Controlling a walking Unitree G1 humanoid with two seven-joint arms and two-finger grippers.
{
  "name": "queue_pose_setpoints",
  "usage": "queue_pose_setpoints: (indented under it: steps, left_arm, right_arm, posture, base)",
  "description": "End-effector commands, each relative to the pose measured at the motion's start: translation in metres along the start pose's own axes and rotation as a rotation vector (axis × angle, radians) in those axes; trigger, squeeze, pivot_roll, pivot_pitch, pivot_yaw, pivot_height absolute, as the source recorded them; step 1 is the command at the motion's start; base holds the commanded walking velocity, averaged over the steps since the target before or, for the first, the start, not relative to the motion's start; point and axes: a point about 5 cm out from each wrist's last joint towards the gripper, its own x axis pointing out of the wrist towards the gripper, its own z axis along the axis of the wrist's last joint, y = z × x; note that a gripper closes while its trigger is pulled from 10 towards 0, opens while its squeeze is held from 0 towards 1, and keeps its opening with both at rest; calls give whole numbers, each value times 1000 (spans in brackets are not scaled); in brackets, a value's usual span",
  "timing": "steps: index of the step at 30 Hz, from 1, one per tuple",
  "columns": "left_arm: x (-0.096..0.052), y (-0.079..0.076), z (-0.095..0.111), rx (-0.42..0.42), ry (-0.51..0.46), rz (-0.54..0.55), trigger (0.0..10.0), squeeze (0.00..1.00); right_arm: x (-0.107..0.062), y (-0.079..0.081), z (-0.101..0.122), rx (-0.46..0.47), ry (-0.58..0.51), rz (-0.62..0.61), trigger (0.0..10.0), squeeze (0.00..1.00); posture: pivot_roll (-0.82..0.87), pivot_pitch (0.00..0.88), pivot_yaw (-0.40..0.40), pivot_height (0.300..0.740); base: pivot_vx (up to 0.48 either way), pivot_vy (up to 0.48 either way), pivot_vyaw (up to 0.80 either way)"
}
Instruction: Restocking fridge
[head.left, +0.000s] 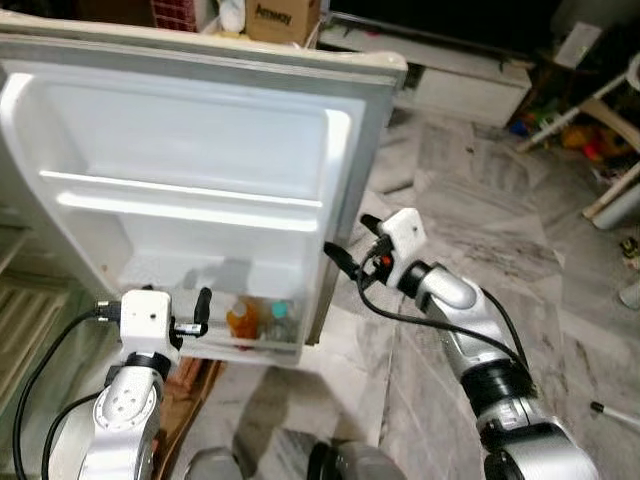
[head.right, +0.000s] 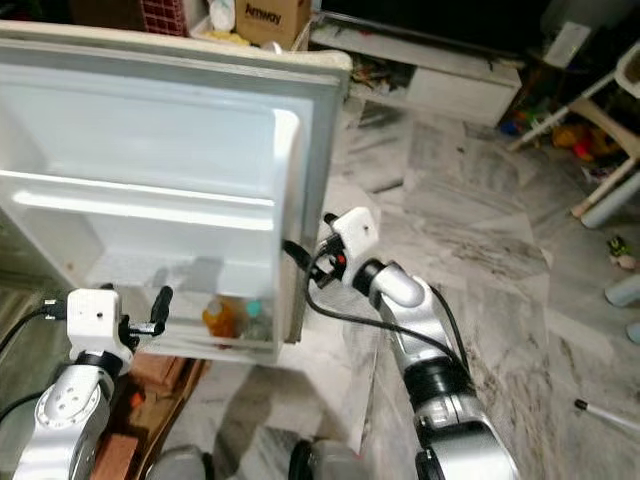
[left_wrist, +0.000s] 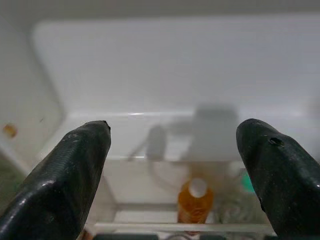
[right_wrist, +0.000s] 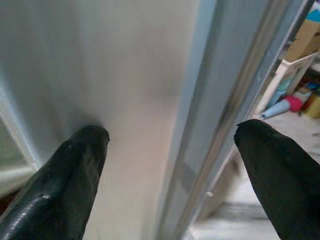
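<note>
The fridge door (head.left: 190, 170) stands open before me, marble floor (head.left: 480, 210) free to my right. My right gripper (head.left: 352, 262), jaws wide, straddles the door's outer edge. My left gripper (head.left: 196, 318), jaws wide and holding nothing, faces the bottom door shelf (head.left: 262, 350), where an orange bottle (head.left: 241, 320) stands beside a teal-capped bottle (head.left: 281, 322).
</note>
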Motion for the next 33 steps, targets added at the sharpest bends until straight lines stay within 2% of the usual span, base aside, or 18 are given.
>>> queue_pose_setpoints:
  steps: [1,3,5,7,11,14,18,22,25,27,33]
  left_arm:
    - [-3,-1,-1,0,16,4,10000,0]
    - [-4,-2,0,1,21,-1,10000,0]
    - [-4,-2,0,2,23,-3,10000,0]
    - [-3,-4,1,5,26,-11,10000,0]
    - [-4,-5,2,6,26,-13,10000,0]
    - [-4,-5,2,6,28,-11,10000,0]
    - [-5,-4,2,4,33,-8,10000,0]
    - [-3,-9,4,14,24,-38,10000,0]
    - [-3,-12,6,5,17,-58,10000,0]
    - [-3,-15,4,-6,18,-73,10000,0]
    - [-1,-20,6,-16,9,-89,10000,0]
  right_arm:
    - [12,-3,13,-71,-22,-10,10000,0]
    - [16,-24,18,-128,26,-143,10000,0]
    - [16,-33,19,-144,56,-213,10000,0]
    - [15,-51,28,-103,45,-343,10000,0]
    - [16,-56,38,-99,-13,-373,10000,0]
    - [16,-54,37,-98,-31,-364,10000,0]
    - [9,-46,23,-93,-40,-346,10000,0]
    - [-10,-30,-1,-54,-52,-344,10000,0]
    - [-19,-22,-10,-25,-58,-356,10000,0]
    - [-31,-9,-22,-1,-58,-377,10000,0]
    - [-44,10,-32,51,-56,-409,10000,0]
  posture:
    - [188,87,-117,740]
    - [193,92,-115,740]
    - [194,94,-116,740]
    - [198,99,-116,740]
    - [200,104,-117,740]
    - [201,106,-118,740]
    - [195,108,-117,740]
    - [170,115,-110,740]
    - [161,116,-108,740]
    - [146,111,-102,740]
    - [123,96,-77,740]
  base:
    - [0,0,0]
    - [0,0,0]
    - [0,0,0]
    - [0,0,0]
    - [0,0,0]
    - [0,0,0]
    - [0,0,0]
    - [0,0,0]
    - [0,0,0]
    - [0,0,-800]
    - [0,-187,-800]
